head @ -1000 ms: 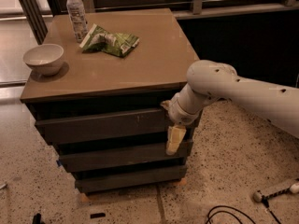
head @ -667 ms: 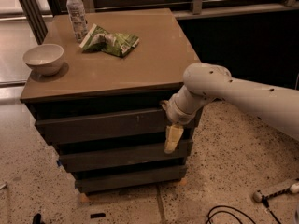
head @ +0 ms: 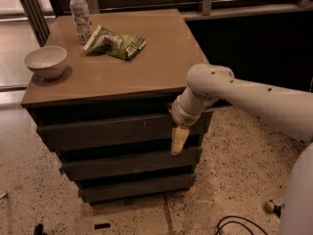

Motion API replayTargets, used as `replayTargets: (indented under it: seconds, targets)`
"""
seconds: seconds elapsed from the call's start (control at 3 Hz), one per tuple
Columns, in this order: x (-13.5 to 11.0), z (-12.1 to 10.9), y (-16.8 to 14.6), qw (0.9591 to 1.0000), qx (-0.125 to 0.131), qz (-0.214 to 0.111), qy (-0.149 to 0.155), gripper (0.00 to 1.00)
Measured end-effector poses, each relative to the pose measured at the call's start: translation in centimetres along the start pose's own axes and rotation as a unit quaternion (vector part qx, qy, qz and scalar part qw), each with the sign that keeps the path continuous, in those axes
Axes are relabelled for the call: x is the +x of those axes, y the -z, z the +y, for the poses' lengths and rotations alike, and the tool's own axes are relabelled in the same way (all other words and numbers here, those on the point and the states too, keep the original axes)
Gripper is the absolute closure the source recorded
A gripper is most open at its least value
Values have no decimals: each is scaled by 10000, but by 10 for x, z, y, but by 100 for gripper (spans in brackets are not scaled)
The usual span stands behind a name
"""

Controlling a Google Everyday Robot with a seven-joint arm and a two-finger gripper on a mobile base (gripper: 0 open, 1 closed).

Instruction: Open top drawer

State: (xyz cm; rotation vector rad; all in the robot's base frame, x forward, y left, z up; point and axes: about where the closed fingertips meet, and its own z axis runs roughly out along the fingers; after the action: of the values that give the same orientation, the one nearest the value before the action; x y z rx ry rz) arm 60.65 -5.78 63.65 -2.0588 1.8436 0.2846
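The top drawer is the widest dark grey-brown slab front, just under the cabinet's tan top, with small pale scratch marks right of centre. My gripper hangs pointing down from the white arm at the right end of this drawer front. Its pale tip reaches the gap above the middle drawer. The drawer's right end shows to the right of the wrist.
On the cabinet top stand a white bowl at the front left, a water bottle at the back and a green snack bag. The bottom drawer is lower. Black cables lie on the speckled floor at the right.
The arm and gripper have shifted slightly left and up along the right end of the top drawer front. The drawer front does not visibly move.
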Motion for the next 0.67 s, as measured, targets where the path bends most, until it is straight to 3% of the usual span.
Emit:
replayTargets:
  seconds: [0.67]
  targets:
    - [4, 25, 13, 9982, -503, -127, -313, 0]
